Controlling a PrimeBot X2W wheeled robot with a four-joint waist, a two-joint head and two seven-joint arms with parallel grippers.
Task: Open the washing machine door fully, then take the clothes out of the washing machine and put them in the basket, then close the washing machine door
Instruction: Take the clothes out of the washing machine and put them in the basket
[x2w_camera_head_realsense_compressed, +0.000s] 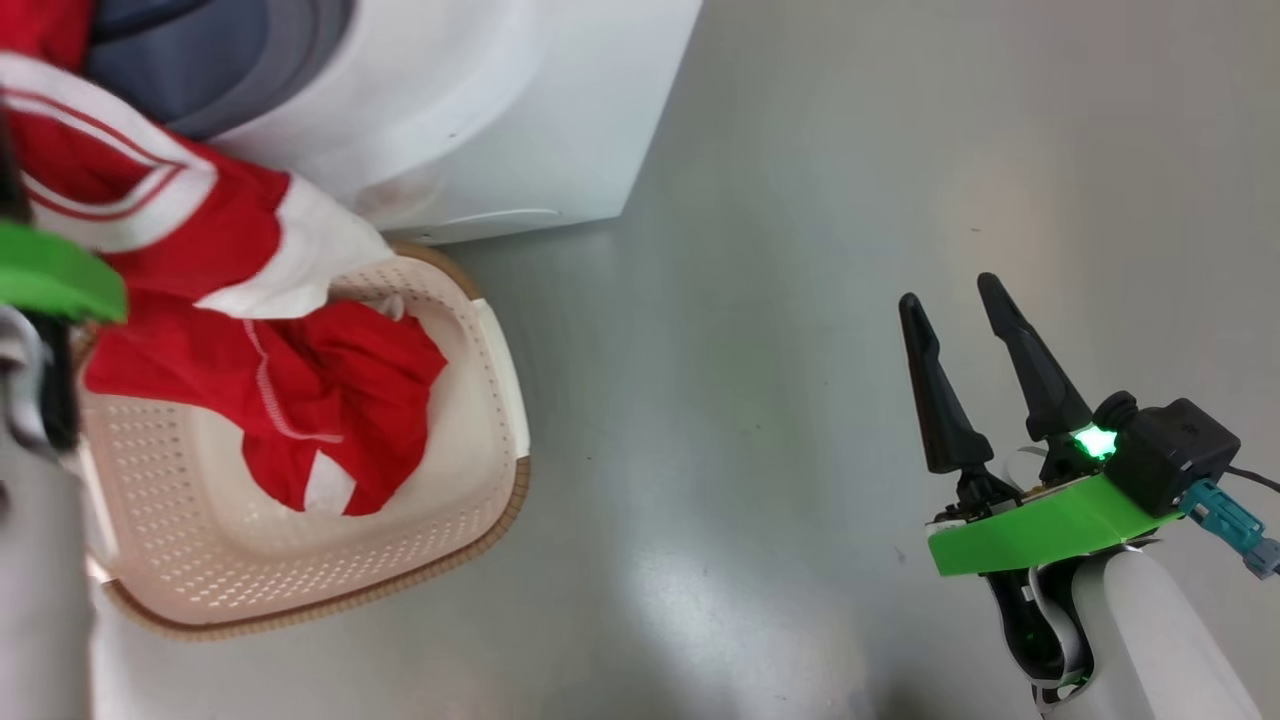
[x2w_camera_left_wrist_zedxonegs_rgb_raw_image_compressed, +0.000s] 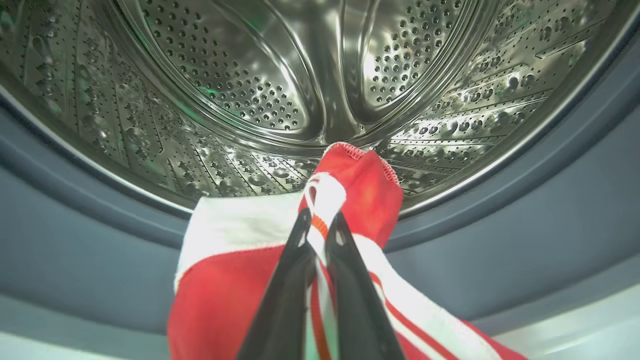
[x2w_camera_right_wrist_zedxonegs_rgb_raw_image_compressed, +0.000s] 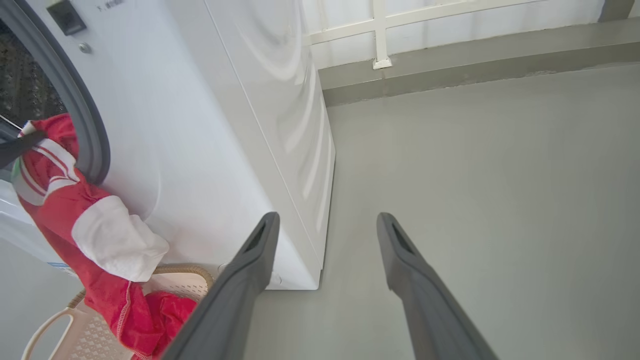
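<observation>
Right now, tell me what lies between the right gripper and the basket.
Bare grey floor. The head view shows that stretch between the open right gripper and the basket with nothing on it.

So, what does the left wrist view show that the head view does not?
Left wrist view adds: the steel drum and the left claw shut on the clothes. Head view adds: the basket, with the clothes hanging down into it, and the open right claw over the floor. Shared: the red and white clothes and the washing machine.
</observation>
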